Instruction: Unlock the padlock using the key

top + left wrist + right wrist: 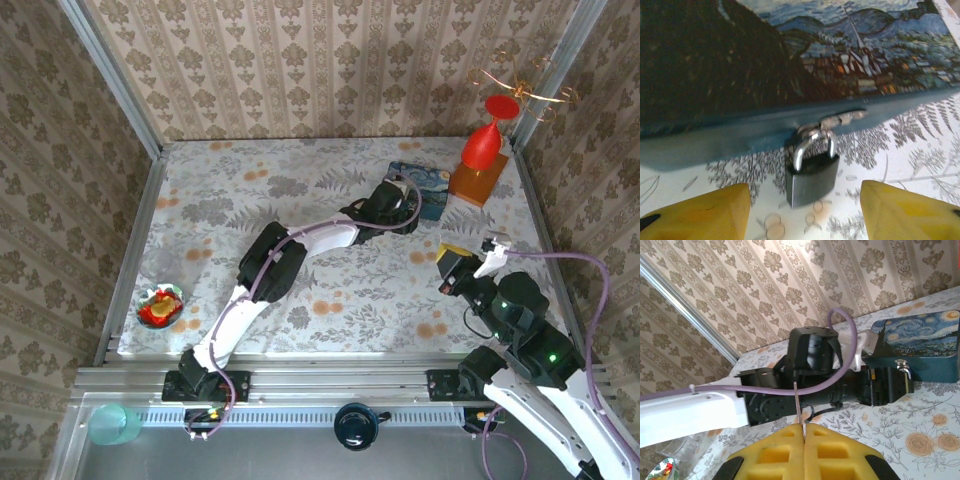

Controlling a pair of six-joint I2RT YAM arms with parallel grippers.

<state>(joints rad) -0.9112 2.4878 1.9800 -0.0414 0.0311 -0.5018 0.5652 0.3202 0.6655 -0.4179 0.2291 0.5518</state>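
- Small black squarish padlock [811, 177], thin silvery shackle [812, 145] hooked through the hasp of the blue swirl-painted rectangular tin [790, 60]; body flat on the fern-printed table cover [920, 150], just in front of the tin's front wall.
- Long axis: shackle end at the tin, bottom end pointing straight back at the left wrist camera (keyhole face not visible; probably on that near end).
- Left gripper [805, 186]: yellow fingers [705, 212] spread wide, one on each side of the padlock body, apart from it and touching nothing.
- Right gripper [803, 427]: yellow pads pressed together, pinching a thin silvery key [796, 402] that stands out beyond the tips.
- From above: right gripper [452, 262] well apart from the tin [428, 188], toward the near right; left arm far nearer, wrist right at the tin.
- Crux for the coming move, as a judgement: key blade needs lining up with the padlock's long axis and entering from the near end, once the left fingers steady the body.
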